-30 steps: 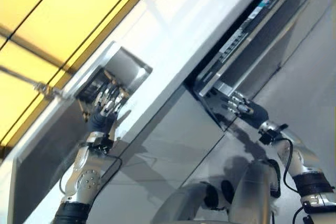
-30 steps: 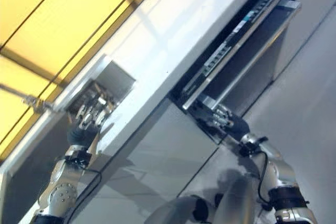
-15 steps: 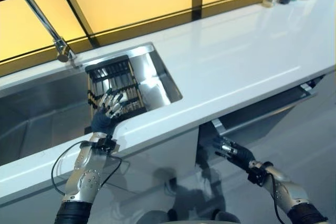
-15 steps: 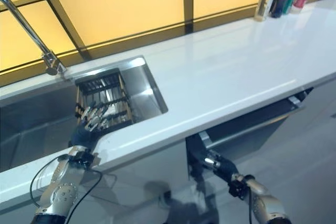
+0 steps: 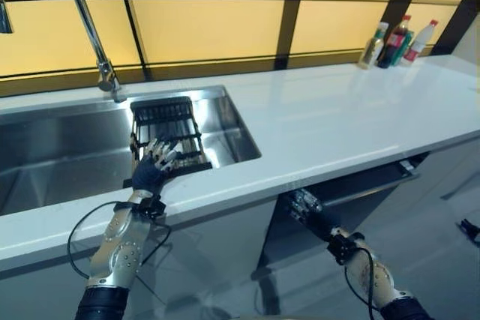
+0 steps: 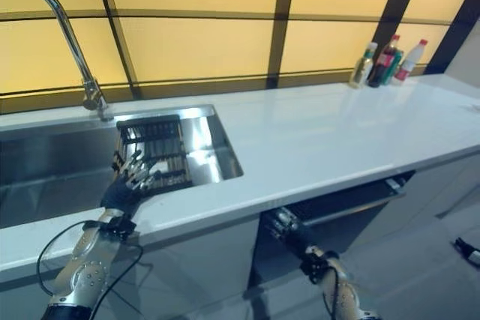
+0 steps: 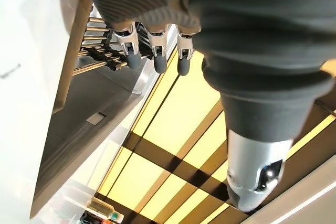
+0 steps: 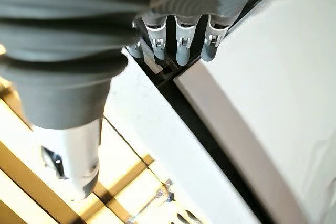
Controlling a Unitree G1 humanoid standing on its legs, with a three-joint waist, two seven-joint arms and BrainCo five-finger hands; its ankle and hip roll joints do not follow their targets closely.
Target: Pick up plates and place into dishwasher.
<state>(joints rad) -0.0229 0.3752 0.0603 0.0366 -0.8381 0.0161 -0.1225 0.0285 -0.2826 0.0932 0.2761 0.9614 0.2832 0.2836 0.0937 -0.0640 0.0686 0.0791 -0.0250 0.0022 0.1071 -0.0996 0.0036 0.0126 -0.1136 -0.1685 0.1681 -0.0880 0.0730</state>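
Hovering over the sink (image 5: 45, 157) rack (image 5: 166, 134), left hand (image 5: 152, 166) relaxed, empty; plates (unseen) likely rigid, slippery, fragile: take by rim. Right hand (image 5: 307, 208) released at dishwasher (image 5: 360, 185).

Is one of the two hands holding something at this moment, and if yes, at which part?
Nothing is held. The left hand is open, fingers straight over the dark rack in the sink. The right hand is open too, at the dishwasher opening under the counter.

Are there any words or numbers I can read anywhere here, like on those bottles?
Bottles at the far end of the counter: they carry labels, but the print is too small to read.
Sink, rack and faucet: no writing visible.
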